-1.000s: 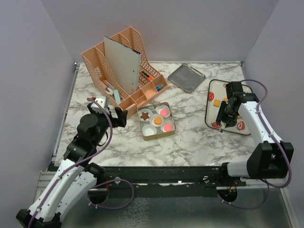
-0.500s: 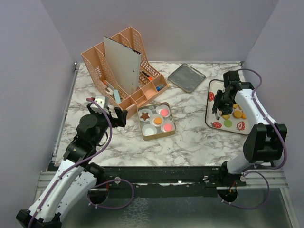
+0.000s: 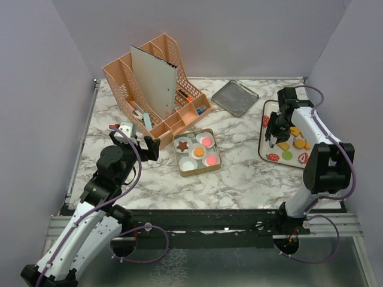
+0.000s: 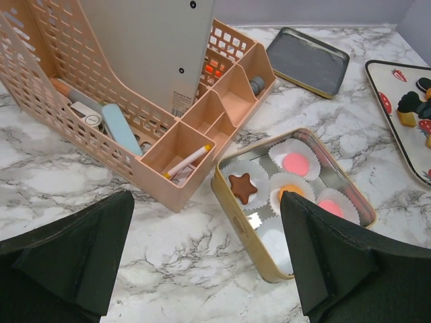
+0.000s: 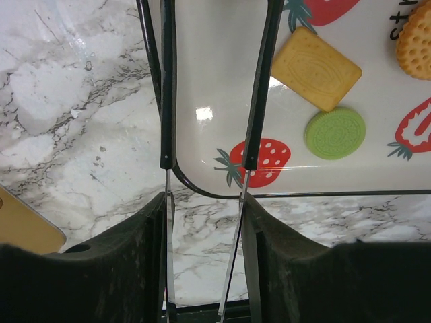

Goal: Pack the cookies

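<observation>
Cookies (image 5: 315, 67) on tray (image 5: 215, 67) | left fingers (image 4: 74, 249) apart | right fingers (image 5: 101, 262) clamping tongs (image 5: 167, 101)

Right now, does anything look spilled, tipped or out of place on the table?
Nothing stands out. The cookies sit either on the strawberry tray or in paper cups inside the tin; none lies on the marble. The lid lies flat at the back.

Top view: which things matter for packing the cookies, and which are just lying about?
Job: cookies on the strawberry tray; gold tin with paper cups; grey lid, probably the tin's; tweezers in the right pincer.
Lying about: pink desk organiser; its stationery; grey board in it.
</observation>
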Robot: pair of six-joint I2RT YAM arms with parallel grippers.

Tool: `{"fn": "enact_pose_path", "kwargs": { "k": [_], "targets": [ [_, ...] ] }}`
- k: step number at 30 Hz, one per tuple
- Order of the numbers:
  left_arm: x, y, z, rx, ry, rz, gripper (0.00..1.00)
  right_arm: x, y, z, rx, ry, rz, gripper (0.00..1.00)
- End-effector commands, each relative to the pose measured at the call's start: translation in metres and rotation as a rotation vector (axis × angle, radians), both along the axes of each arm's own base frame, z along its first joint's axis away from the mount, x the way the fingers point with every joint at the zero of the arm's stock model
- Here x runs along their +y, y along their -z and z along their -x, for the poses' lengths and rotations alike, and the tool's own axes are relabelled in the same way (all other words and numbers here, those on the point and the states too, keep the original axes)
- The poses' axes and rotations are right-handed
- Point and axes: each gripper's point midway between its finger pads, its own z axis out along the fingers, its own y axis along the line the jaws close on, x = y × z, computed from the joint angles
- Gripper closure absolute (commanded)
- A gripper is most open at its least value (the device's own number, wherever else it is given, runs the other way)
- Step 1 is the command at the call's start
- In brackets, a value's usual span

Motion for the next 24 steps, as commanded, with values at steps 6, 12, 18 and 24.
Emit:
{"fn": "enact_pose_path", "kwargs": {
  "k": [6, 12, 18, 24],
  "targets": [
    [0.003, -0.004, -0.001, -0.036, -0.014, -0.009, 0.01, -0.001, 0.013, -0.003, 0.027, -0.019, -0.001, 0.58],
    [0.004, -0.006, -0.001, -0.041, -0.014, -0.007, 0.01, -0.001, 0.021, 0.001, 0.052, -0.031, 0.001, 0.6],
    [0.004, -0.006, -0.001, -0.043, -0.014, -0.006, 0.01, -0.002, 0.025, 0.003, 0.062, -0.037, 0.005, 0.61],
    [0.005, -0.006, -0.001, -0.045, -0.02, -0.007, 0.01, 0.0, 0.023, 0.001, 0.055, -0.047, 0.0, 0.7]
  ]
}}
